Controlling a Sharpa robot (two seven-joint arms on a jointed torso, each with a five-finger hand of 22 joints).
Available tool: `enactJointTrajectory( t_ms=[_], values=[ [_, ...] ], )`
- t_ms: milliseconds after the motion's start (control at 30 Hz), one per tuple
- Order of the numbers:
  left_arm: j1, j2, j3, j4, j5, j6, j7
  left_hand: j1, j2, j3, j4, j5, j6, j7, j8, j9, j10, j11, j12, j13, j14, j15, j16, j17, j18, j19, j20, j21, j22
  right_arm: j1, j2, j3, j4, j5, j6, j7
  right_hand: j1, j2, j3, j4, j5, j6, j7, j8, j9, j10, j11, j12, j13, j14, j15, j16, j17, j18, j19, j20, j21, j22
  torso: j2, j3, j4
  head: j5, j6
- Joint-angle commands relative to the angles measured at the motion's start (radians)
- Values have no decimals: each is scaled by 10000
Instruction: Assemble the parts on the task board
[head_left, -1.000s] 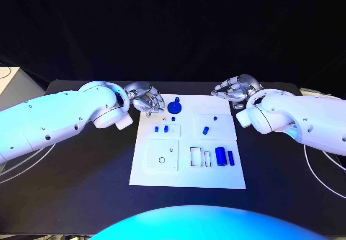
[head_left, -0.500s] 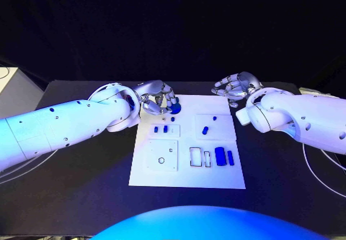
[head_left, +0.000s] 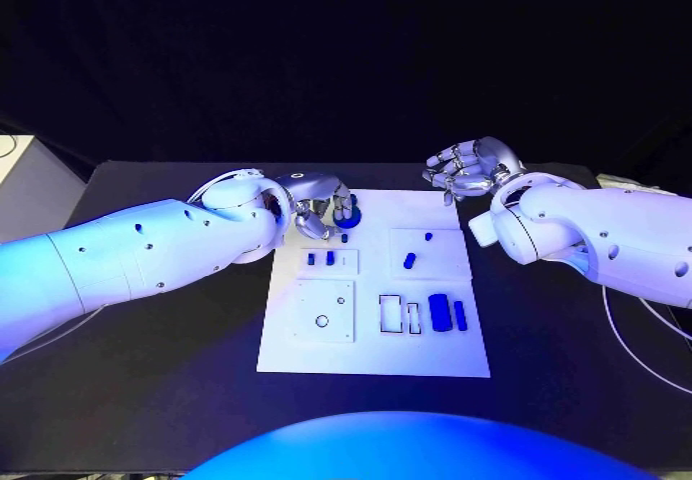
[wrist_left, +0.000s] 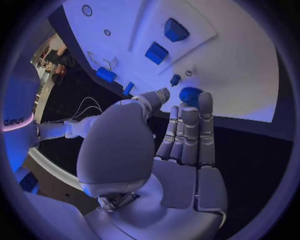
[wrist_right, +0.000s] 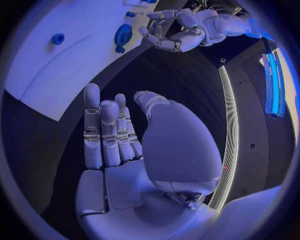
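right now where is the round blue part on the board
In the head view the round blue part stands near the task board's far edge, left of the middle, right at the left hand's fingertips, just beyond a small blue peg.

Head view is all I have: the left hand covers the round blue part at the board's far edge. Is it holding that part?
Observer: In the left wrist view the left hand reaches with straight fingers to the round blue part, which stands on the task board. I cannot tell whether they touch.
Operator: And the thumb?
Observer: Its tip lies beside the part, not plainly on it.
Operator: Anything in the right hand?
Observer: No. The right wrist view shows the right hand holding nothing, fingers straight, over the black table beside the board's corner.
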Motion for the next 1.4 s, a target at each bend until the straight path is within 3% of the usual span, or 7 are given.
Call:
enactJointTrajectory(
  t_ms=[33,200,267,400,533,767,1400],
  values=[
    [-16,85,-1,-54,-629,483,-335,-70,32,-57,-24,-21,114,-24,-53,-40,5,-18,11,-39,56,-11,73,-35,65,40,9,25,-3,-4,32,1,-43,535,-491,1165,-9,-125,245,-171,20,137,254,-81,-36,-3,217,-792,-832,-605,143,-1118,-736,89,-362,113,-664,-510,-10,-9,11,4,2],
    [-25,168,-5,-129,-682,614,-371,-42,75,-35,-66,-14,273,-33,-69,-113,131,-34,62,-103,196,-23,275,185,67,65,-1,53,12,-4,85,1,-130,1400,-570,2026,-52,-107,778,-604,-21,-81,563,-255,-144,-224,567,-2141,-2377,-1418,529,-3169,-1939,36,-1295,405,-1888,-1518,-9,0,3,8,2],
    [-27,191,-6,-134,-689,664,-357,-53,81,-29,-73,-17,351,-39,-75,-145,187,-43,81,-132,220,-28,333,204,66,77,-4,71,24,-4,108,1,-170,1646,-541,2262,-120,-116,1003,-747,-25,-104,629,-352,-204,-85,677,-2372,-2810,-2054,756,-4343,-2578,-39,-1919,640,-2466,-1968,-8,3,-2,-3,2],
    [-28,240,-7,-120,-686,757,-304,-57,94,-10,-90,-15,434,-66,-108,-203,285,-70,116,-173,332,-44,496,389,67,92,-13,103,44,-4,147,1,-246,1971,-514,2551,-305,-44,1195,-1038,-35,-100,704,-524,-298,-17,772,-2647,-3476,-2147,932,-5467,-3298,63,-2129,940,-3043,-2691,-4,-7,3,-16,2],
    [-53,313,-8,-126,-684,704,-243,-26,120,40,-131,-9,513,-70,-151,-267,402,-100,157,-215,360,-67,591,421,69,106,-30,146,73,-5,180,1,-289,2215,-588,2866,-415,30,1274,-1236,-23,-75,732,-605,-344,-29,816,-2749,-3824,-2161,1012,-5999,-3646,90,-2150,1053,-3328,-3138,-2,-4,14,-26,2],
    [-129,427,-11,-183,-683,731,-240,37,171,153,-199,-7,648,-75,-195,-342,508,-128,165,-288,389,-93,699,476,70,113,-56,203,113,-6,201,1,-310,2520,-668,3238,-376,103,1375,-1378,3,-39,719,-627,-359,2,808,-2780,-3961,-2082,1006,-6168,-3765,105,-2098,1060,-3401,-3309,-2,-10,4,-32,2],
    [-222,593,-19,-525,-718,772,-382,161,245,420,-415,-23,822,-95,-343,-522,488,-116,86,-481,422,-102,916,527,61,94,-90,392,254,-7,217,1,-299,2656,-592,3297,-558,132,1426,-1528,-8,-111,793,-756,-423,-180,897,-2954,-4102,-2118,1101,-6581,-4012,88,-2155,1135,-3575,-3724,-8,3,14,-93,2]
  ],
)
